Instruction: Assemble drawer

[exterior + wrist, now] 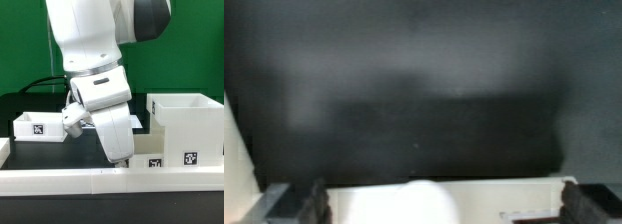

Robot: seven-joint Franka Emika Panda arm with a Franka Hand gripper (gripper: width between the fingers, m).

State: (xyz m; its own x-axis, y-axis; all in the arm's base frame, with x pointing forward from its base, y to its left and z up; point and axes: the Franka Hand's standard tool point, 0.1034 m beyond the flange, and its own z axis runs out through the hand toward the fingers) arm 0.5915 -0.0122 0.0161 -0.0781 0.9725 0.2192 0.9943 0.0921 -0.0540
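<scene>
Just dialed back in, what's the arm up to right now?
The arm holds its gripper low, just behind the long white rail, with the jaws wide open. In the wrist view a white tray sits between the fingers, but whether they touch it cannot be told. The tall housing stands at the exterior view's right. A second tray lies on its own at the exterior view's left, apart from the housing.

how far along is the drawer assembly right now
Done: one tray looks partly pushed into the housing; the housing stands on the exterior view's right, a small tray apart on its left. In hand: nothing clearly gripped; the gripper is open, low by the rail. Left: fitting trays fully into the housing.
</scene>
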